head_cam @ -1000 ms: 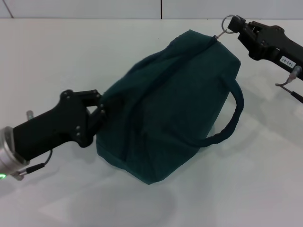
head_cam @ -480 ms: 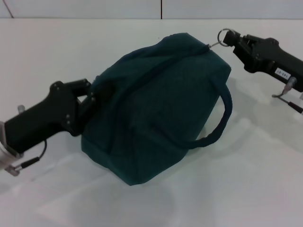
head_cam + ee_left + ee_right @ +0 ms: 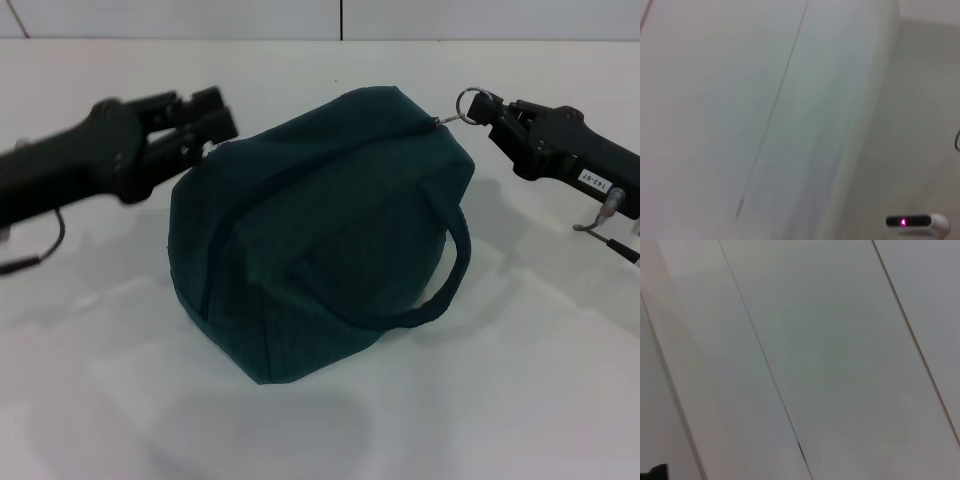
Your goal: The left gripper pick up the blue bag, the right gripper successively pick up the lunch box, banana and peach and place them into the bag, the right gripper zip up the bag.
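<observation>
The blue bag (image 3: 310,230) sits slumped on the white table (image 3: 520,400), its zip line running along the top and its handle (image 3: 455,270) hanging on the right side. My right gripper (image 3: 497,112) is at the bag's far right end, shut on the metal zipper ring (image 3: 478,103). My left gripper (image 3: 212,115) is raised beside the bag's far left corner, fingers apart and holding nothing. The lunch box, banana and peach are not in view. The wrist views show only pale surfaces.
Bare white table lies in front of the bag and to both sides. A wall seam (image 3: 341,20) runs behind the table. A small device with a pink light (image 3: 915,221) shows in the left wrist view.
My left gripper let go of the bag's left end and moved up and back. The bag dropped and slumped onto the table. My right gripper kept the zipper ring and barely moved.
</observation>
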Controlling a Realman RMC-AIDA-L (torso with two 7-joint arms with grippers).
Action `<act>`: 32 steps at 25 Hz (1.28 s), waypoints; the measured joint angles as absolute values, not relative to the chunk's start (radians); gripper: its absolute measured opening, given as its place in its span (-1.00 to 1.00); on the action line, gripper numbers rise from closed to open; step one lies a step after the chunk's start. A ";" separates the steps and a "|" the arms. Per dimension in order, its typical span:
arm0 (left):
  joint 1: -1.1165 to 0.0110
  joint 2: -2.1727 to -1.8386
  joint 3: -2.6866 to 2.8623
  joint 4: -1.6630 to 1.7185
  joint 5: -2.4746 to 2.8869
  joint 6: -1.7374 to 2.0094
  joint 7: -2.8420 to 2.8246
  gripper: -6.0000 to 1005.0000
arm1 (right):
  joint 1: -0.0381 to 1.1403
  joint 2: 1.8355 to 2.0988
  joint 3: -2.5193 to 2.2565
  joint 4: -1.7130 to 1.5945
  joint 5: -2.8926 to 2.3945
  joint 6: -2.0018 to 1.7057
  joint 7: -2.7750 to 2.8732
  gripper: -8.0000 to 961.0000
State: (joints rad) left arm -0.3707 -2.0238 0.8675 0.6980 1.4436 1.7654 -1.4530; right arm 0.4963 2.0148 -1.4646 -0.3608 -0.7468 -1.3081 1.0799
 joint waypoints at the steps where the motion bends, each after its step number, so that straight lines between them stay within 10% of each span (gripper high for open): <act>1: -0.381 -2.023 0.869 0.739 1.467 1.755 -1.506 -0.35 | 0.496 2.015 -1.465 -0.361 -0.747 -1.310 1.080 -0.83; 12: -0.647 -2.048 0.876 0.932 1.866 1.584 -1.858 -0.20 | 0.483 2.022 -1.468 -0.360 -0.747 -1.334 1.080 -0.82; 23: -0.812 -2.036 0.942 0.930 2.131 1.567 -2.091 0.43 | 0.480 2.023 -1.468 -0.351 -0.741 -1.351 1.080 -0.81; 32: -0.827 -2.040 1.013 0.940 2.134 1.569 -2.149 0.26 | 0.478 2.022 -1.462 -0.349 -0.741 -1.347 1.080 -0.79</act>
